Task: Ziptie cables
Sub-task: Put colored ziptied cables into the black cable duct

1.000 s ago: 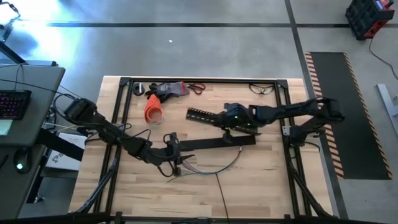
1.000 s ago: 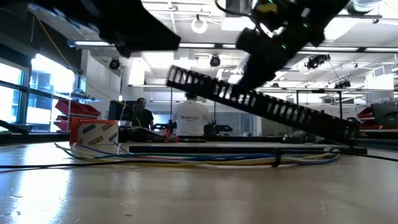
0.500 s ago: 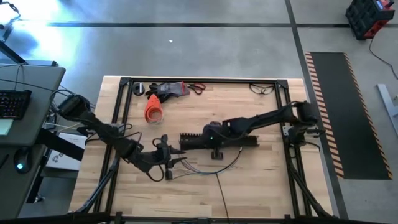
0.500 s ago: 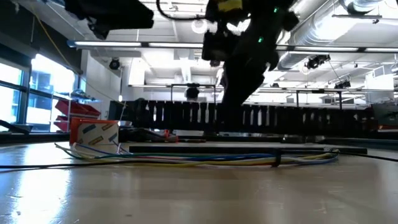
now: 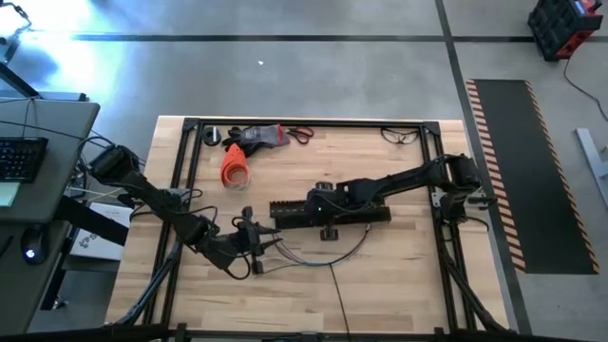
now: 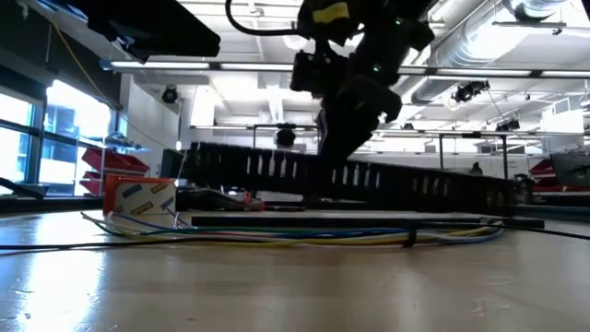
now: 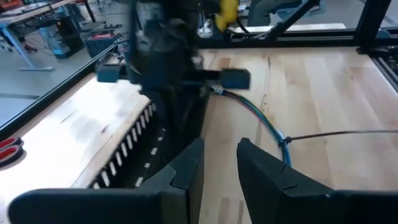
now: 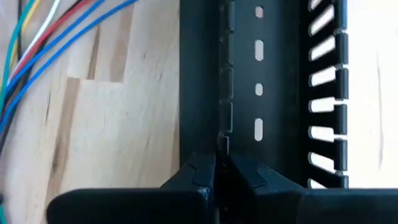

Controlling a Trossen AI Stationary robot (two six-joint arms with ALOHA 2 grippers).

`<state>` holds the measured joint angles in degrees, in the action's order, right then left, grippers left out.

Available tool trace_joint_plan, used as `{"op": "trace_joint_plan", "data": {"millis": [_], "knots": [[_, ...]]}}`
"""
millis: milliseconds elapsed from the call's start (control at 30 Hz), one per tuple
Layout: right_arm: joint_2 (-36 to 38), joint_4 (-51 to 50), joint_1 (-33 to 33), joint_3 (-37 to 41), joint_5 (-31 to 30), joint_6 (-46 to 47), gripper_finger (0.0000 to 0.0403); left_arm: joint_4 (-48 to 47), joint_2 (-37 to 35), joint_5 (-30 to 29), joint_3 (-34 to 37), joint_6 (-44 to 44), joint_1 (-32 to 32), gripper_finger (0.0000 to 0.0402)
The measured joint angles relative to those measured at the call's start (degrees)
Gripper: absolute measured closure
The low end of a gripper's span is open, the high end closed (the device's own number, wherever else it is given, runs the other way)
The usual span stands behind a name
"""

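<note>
Loose bunch of thin cables (image 5: 318, 255), blue, red, yellow, white strands, lying flat and gently curved on the wood, mid-table toward the front.

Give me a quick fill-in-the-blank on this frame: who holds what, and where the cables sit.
1. The slotted black channel is gripped by the ____ tool.
2. The left tool has its fingers ____ and holds nothing.
3. The cables lie loose on the wooden ____.
4. In the high view, the orange object lies near the table's ____ edge.

Missing words: right; open; table; far
</note>
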<state>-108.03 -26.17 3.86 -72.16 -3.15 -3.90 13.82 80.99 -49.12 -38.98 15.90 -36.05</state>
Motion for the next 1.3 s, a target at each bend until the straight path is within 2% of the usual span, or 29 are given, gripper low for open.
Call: {"op": "trace_joint_plan", "data": {"millis": [133, 267, 500, 600, 733, 900, 1000, 1100, 1200, 1300], "knots": [[-0.6, 1.5, -3.7, -0.7, 3.7, -3.8, 0.0403, -0.2, 0.0, 0.0, 0.0, 0.0, 0.5, 0.0326], [-3.6, 1.3, -6.4, -0.6, 6.0, -1.9, 0.0403, -0.4, 0.0, 0.4, 0.0, 0.1, 1.2, 0.0326], [-6.1, 3.9, -5.7, -0.7, 6.1, 1.4, 0.0393, -0.6, 0.0, 0.5, 0.0, 0.1, 1.2, 0.0326], [-5.7, 3.6, -5.2, -0.5, 6.2, 1.2, 0.0356, -0.5, 0.0, 1.3, 0.0, -1.3, 0.9, 0.0326], [-0.6, 1.6, -4.9, -0.7, 6.4, -2.2, 0.0281, 1.9, -0.1, 4.4, 0.0, -5.4, -0.6, 0.0326], [9.2, -6.1, -1.7, 0.6, 13.5, -4.8, 0.0209, 4.1, -0.1, 12.2, 0.0, -5.5, -1.6, 0.0326], [15.5, -6.1, 2.6, 5.6, 13.6, -4.3, 0.0193, 4.3, 1.7, 13.4, 0.0, -7.6, -2.8, 0.0326], [20.5, -2.4, 6.9, 14.2, 12.7, 0.5, 0.0191, 4.9, 5.6, 13.0, -0.1, -6.7, -2.8, 0.0326], [24.4, 3.5, 10.4, 24.0, 12.7, 5.6, 0.0192, 5.3, 10.6, 17.0, -2.1, -6.1, -0.5, 0.0325], [26.1, 9.5, 12.9, 32.5, 12.5, 5.7, 0.0194, 5.1, 15.0, 21.8, -4.4, -7.4, 2.1, 0.0315]]}}
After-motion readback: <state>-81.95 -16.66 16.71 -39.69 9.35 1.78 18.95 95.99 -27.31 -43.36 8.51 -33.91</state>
